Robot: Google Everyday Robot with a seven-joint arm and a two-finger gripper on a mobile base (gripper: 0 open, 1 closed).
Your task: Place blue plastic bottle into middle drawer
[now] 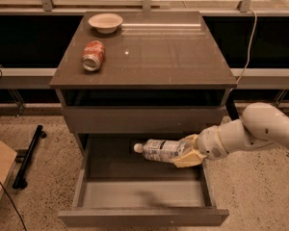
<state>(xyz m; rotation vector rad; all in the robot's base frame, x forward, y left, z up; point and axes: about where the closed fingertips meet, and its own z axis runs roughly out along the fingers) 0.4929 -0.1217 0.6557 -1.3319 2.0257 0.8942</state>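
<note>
The blue plastic bottle (159,149) was clamped sideways in the gripper (187,152) above the open middle drawer (139,192). A red soda can (93,55) was seen lying on the tabletop (173,52).

Cream pincer (185,154) over grey drawer (143,217); blue-labelled bottle (159,149); red can (93,55); white bowl (105,22).

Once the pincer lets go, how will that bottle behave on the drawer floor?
The blue plastic bottle lies sideways in the pincer over the middle drawer, so it would probably roll on the smooth floor until a wall stops it. It looks clear and thin-walled, so likely light and easily dented.
</note>
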